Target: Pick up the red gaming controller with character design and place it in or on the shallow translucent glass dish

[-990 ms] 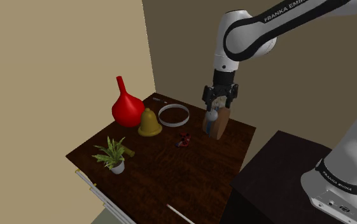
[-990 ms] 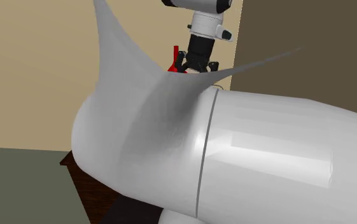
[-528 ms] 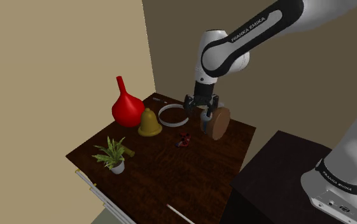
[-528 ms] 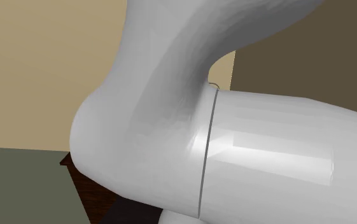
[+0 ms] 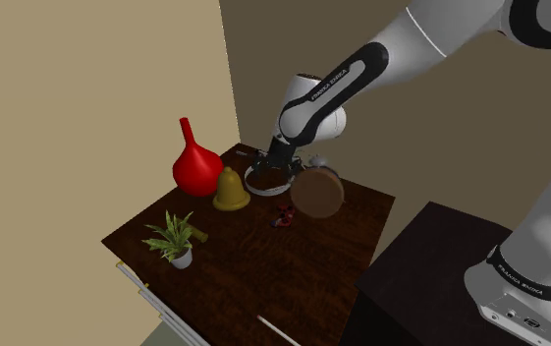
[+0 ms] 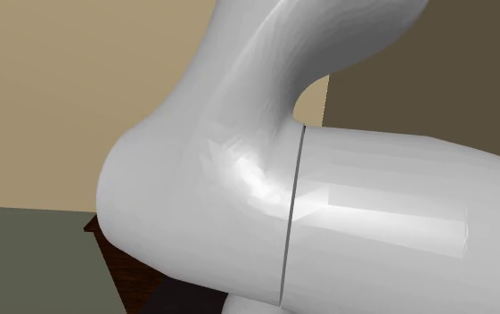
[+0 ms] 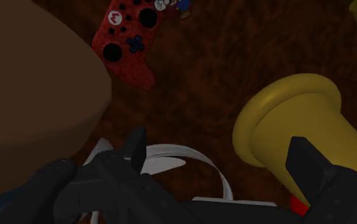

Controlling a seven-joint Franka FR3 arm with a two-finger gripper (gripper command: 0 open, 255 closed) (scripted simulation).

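Over the back part of the bench (image 5: 253,258), my claw (image 5: 267,165) hangs low above the shallow dish (image 5: 266,187), which shows as a pale ring lying flat on the dark wood. Through the wrist view the claw (image 7: 220,145) is released: its two black fingers stand well apart, with nothing clasped between them. The dish's pale rim (image 7: 196,154) curves across the gap beneath them.

The red controller (image 5: 284,216) is on the bench, not in the dish. From the shoulder view it lies just in front of the ring, towards the camera, between the yellow bell (image 5: 231,192) and the brown round disc (image 5: 318,194). The disc stands on its edge and shows me its flat face. From the wrist view the controller (image 7: 129,44) lies face up beyond the fingers. I can make out black sticks and buttons, a white emblem and a small character figure at one end. It is apart from the dish rim, close to the brown disc (image 7: 37,95), with the bell (image 7: 291,133) off to the other side.

A red long-necked vase (image 5: 196,169) stands behind the bell, touching or nearly so. A small potted plant (image 5: 175,239) sits near the bench's front corner. The dark stand (image 5: 430,270) is at the shoulder view's lower right.

Across the second exterior view I mostly get the arm's white casing (image 6: 239,178), with a corner of the bench (image 6: 105,239) below it.
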